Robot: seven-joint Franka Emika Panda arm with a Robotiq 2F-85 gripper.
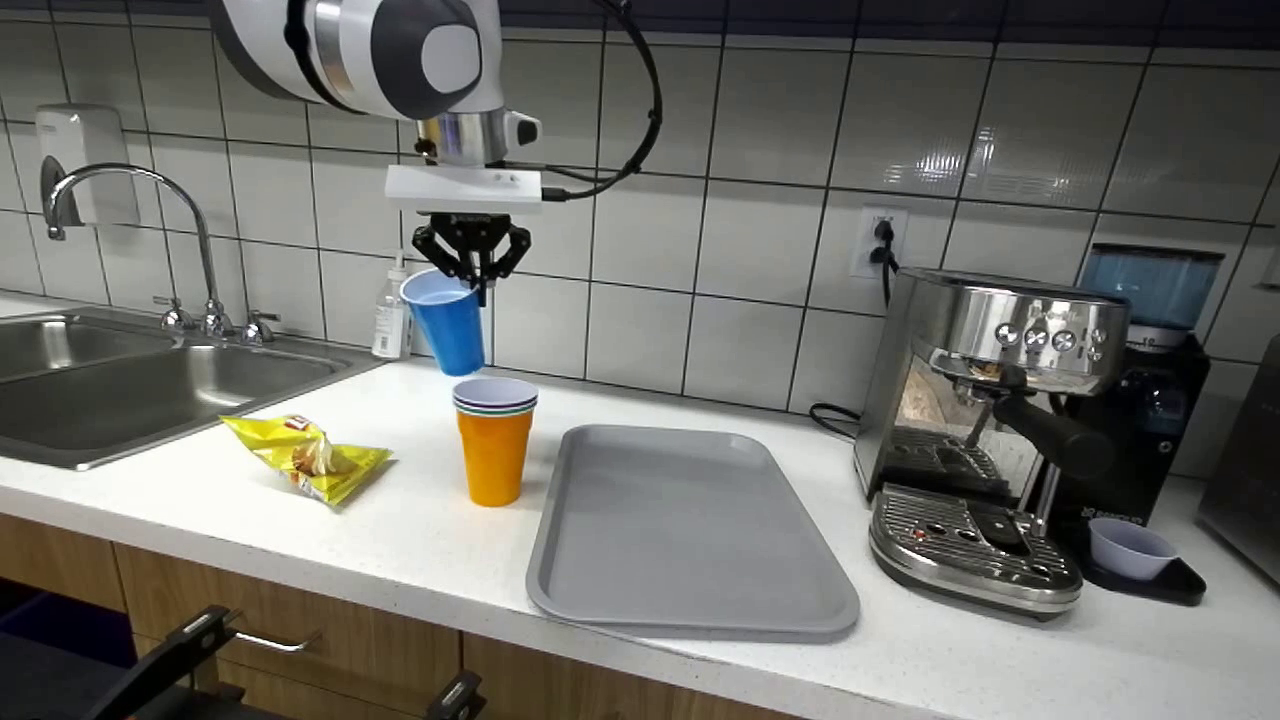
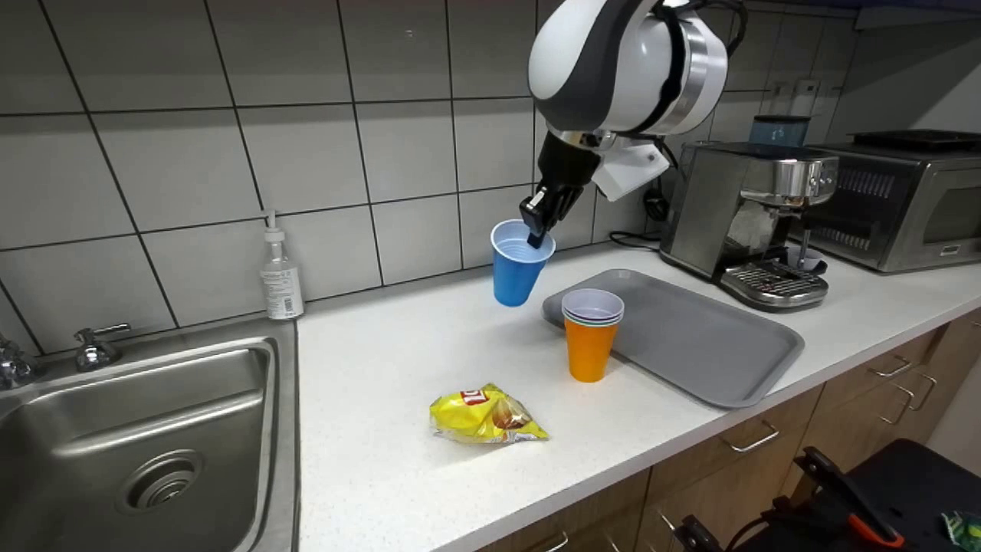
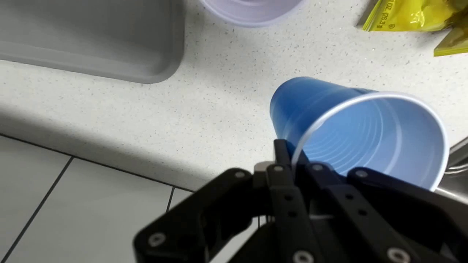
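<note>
Gripper (image 3: 292, 151) was clenched on the lip of the blue cup (image 1: 450, 335); in the wrist view I had one finger inside it and one outside, with just the thin side pinched between. The cup hung tilted, mouth upward, over the counter (image 1: 425, 515), nearer the tiles (image 1: 640, 250) than the stack (image 1: 494, 450) was. I took it for thin plastic: light, springy, easily dented, and smooth enough, I judged, to swivel about a single pinch. Its thicker lip seemed to me the stiffest part and the best place to hold, one finger in and one out; squeezing round the middle might well have buckled it. I saw no liquid on what showed of the inside, so I reckoned it empty. The stack stood upright on the counter, several cups nested with an orange one outermost and a lavender one innermost. Just beside it the tray (image 1: 690, 530) lay flat, and on the stack's other side I had the bag (image 2: 488, 418), yellow and crumpled. Farther out were the sink (image 2: 282, 383) and, near its corner by the tiles, the bottle (image 2: 282, 291); past the tray stood the coffee machine (image 1: 1020, 330), its handle jutting forward.
</note>
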